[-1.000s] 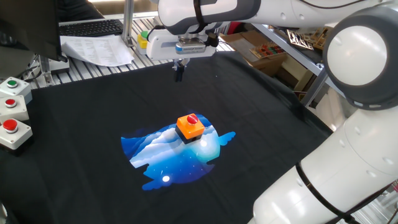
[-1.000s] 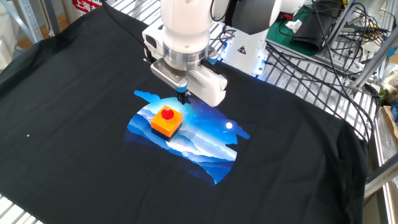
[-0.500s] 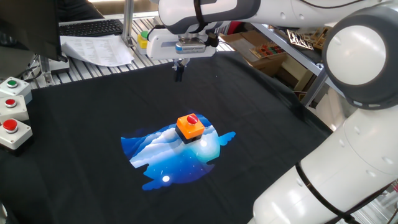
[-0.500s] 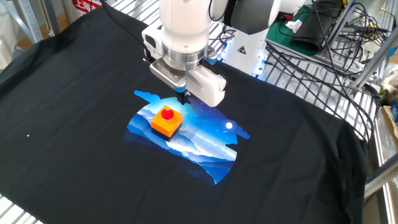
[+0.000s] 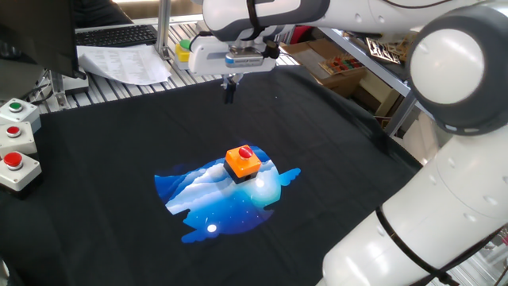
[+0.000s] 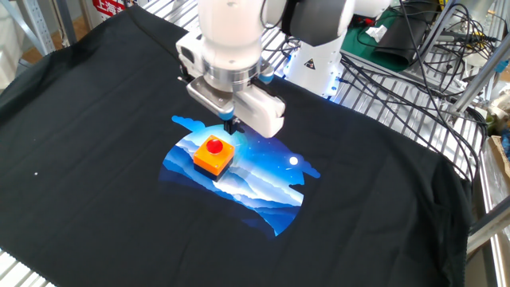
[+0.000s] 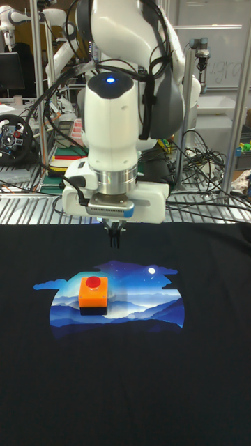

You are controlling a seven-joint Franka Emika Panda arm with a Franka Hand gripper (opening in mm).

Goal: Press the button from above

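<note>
Item 1, my gripper (image 7: 112,242): pointing straight down, up in the air over the black cloth (image 6: 96,199), nothing in it. Fingertips look pressed together in the tall fixed view, no gap showing betw. them. Hangs well above and off to one side of the button, nearer the cloth's edge by my base; not touching anything.

Item 2, the button (image 5: 245,151): small, round, red, on top of an orange box (image 5: 242,163) w/ black base. Box sits upright approx. mid-cloth, on the blue mountain print (image 6: 239,179), toward one end of that print. Untouched, nothing on it.

Item 3, cloth: black, covers most of the table; print roughly central.

Item 4, pale grey boxes (image 5: 17,141): three, at the cloth's edge in one fixed view, far from the orange box. One w/ green button, two w/ red.

Item 5, papers (image 5: 123,62) and keyboard (image 5: 115,35): beyond the cloth's far edge in one fixed view, on the metal slats.

Item 6, cables (image 6: 398,80): bundle off the cloth's corner in the other fixed view, by my base
</note>
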